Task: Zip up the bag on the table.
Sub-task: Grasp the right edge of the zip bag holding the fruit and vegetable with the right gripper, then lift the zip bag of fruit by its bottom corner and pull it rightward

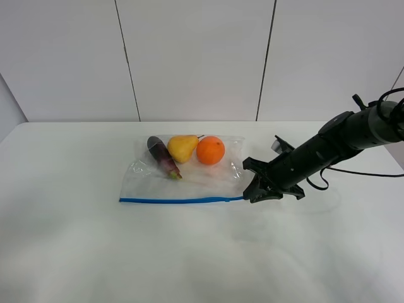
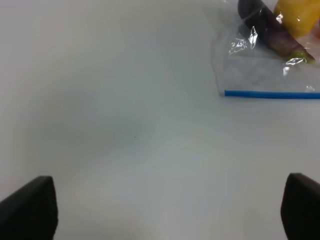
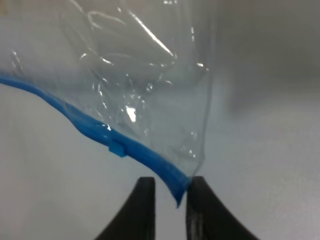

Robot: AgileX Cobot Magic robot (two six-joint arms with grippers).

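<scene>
**Work surface.** The large white matte table (image 1: 95,252) carries the clear crinkly plastic zip bag (image 1: 189,180). The bag lies flat near the middle of the table, in the half towards the wall.

**Bag contents.** A dark purple eggplant (image 1: 163,156), a yellow pear (image 1: 182,147) and a round orange (image 1: 211,150) sit side by side in the far part of the bag. The pear touches both of its neighbours.

**Closure.** The narrow blue zipper strip (image 1: 177,200) runs along the bag's near edge. In the right wrist view, a small blue tab (image 3: 118,148) projects from the strip (image 3: 75,117), a short way from its end.

**Right gripper.** The black right gripper (image 1: 255,189) is positioned at the right-hand end of the strip. The right wrist view shows its fingers (image 3: 145,210) drawn close together, with the strip's end not yet pinched between them.

**Left gripper.** The black left gripper (image 2: 167,210) appears only in its own wrist view. Its fingertips stand far apart and hold nothing. It is over bare table, well apart from the bag's left corner (image 2: 260,70).
</scene>
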